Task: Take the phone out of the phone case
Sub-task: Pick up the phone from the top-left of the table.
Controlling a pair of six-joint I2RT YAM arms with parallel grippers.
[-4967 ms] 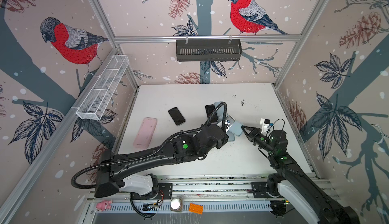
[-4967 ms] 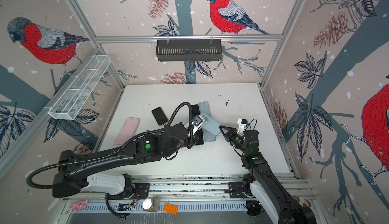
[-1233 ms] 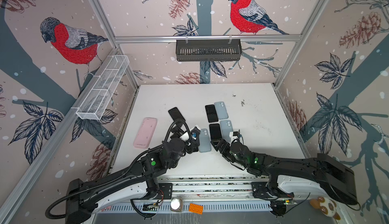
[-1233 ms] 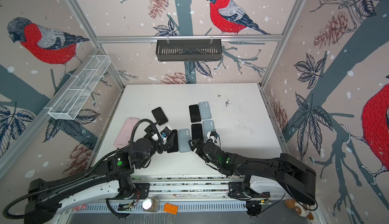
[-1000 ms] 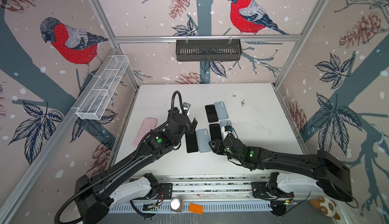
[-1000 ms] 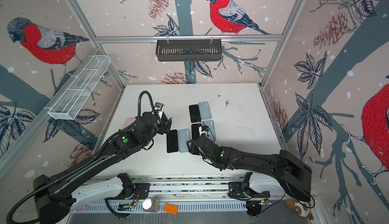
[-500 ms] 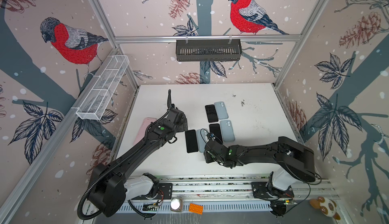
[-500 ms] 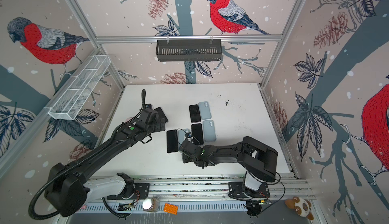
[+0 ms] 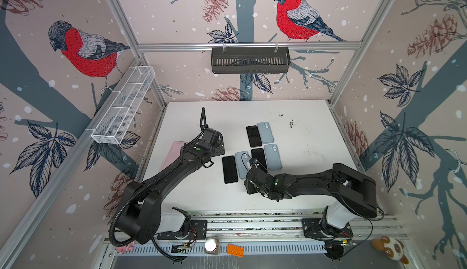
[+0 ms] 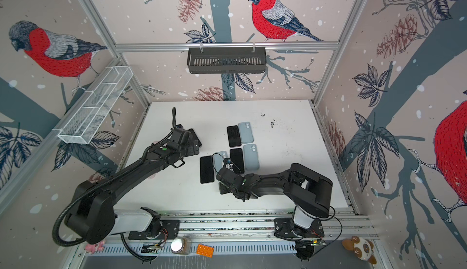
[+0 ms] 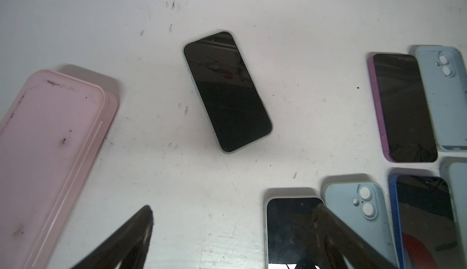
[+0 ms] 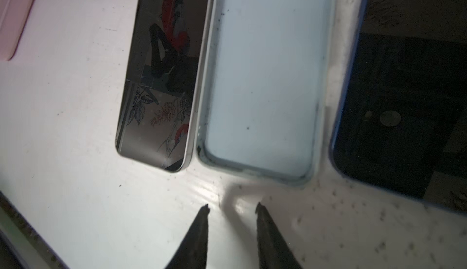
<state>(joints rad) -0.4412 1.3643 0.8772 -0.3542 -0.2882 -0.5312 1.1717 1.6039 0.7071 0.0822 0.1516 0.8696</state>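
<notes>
Plainly, the phone (image 12: 161, 73) lies screen-up on the counter (image 12: 75, 154), outside the pale blue case (image 12: 262, 83), which sits empty just beside it (their long edges nearly touch). Low over the counter, the right fingers (image 12: 199, 232) hover near the case's end, slightly apart, with nothing between them. Meanwhile the left fingers (image 11: 131, 232) stand wide apart, holding nothing, above the counter near another dark phone (image 11: 227, 90) and a smudged pink case (image 11: 48, 154).

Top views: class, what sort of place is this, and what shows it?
Most likely a robot lab test cell: a left arm and a right arm mounted on a rail at a white table, an aluminium frame with bird-print panels around it, a bare phone beside an empty blue case.
</notes>
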